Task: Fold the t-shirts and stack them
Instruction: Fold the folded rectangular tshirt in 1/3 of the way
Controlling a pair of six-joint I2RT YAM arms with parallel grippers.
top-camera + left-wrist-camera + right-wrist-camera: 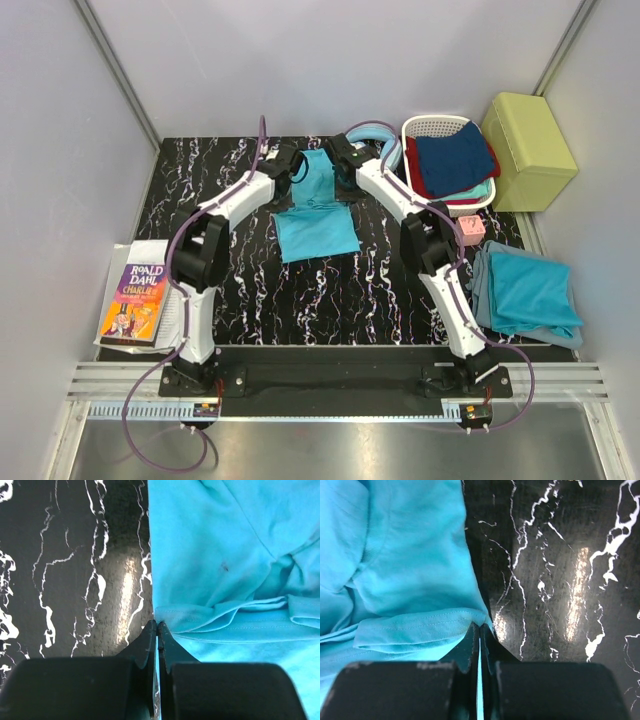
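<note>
A turquoise t-shirt (316,215) lies partly folded at the far middle of the black marbled table (230,290). Both arms hold its folded hem. My left gripper (293,163) is shut on the shirt's left corner; in the left wrist view the closed gripper (157,626) pinches the hemmed edge of the t-shirt (225,560). My right gripper (340,156) is shut on the right corner; the right wrist view shows the gripper (480,627) clamping a hem fold of the t-shirt (410,570). Folded turquoise t-shirts (527,290) are stacked at the table's right edge.
A white basket (428,126) holding dark blue and red cloth stands at the back right, beside a yellow-green box (528,150). A small pink object (471,230) sits in front of the basket. A Roald Dahl book (136,298) on papers lies at the left edge.
</note>
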